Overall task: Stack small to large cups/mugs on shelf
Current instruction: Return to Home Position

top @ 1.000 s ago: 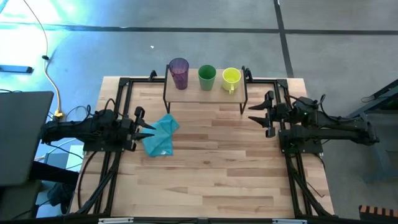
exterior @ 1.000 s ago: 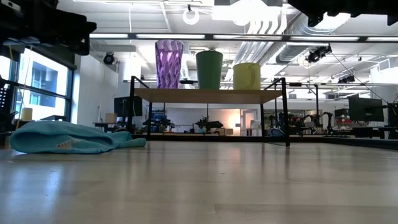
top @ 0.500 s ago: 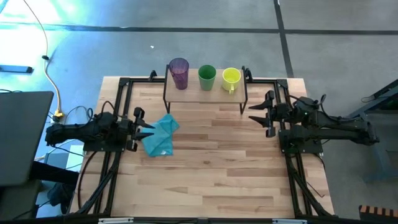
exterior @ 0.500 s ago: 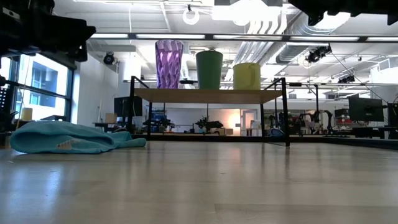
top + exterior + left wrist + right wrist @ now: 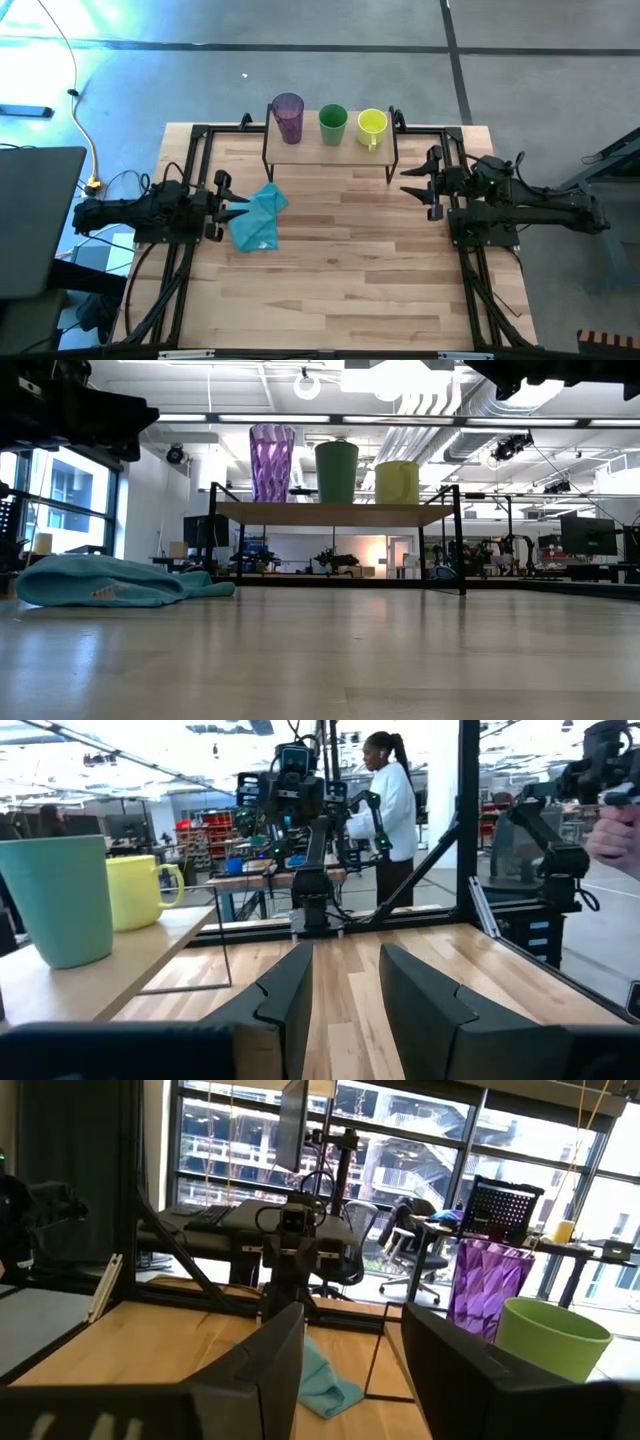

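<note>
Seen standing side by side on the shelf (image 5: 330,150), none nested: purple tumbler (image 5: 288,118) nearest the left gripper (image 5: 238,205), green cup (image 5: 333,123) midway between grippers, yellow-green mug (image 5: 371,126) nearest the right gripper (image 5: 405,181). Placing judged done; only parking the arms apparently left. Nothing visible inside any cup. Both grippers empty, fingers spread, hanging at opposite table sides, well apart from the shelf.

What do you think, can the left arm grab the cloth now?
Not yet. The left gripper is open and hangs high above the edge of the cloth, with nothing between them.
</note>
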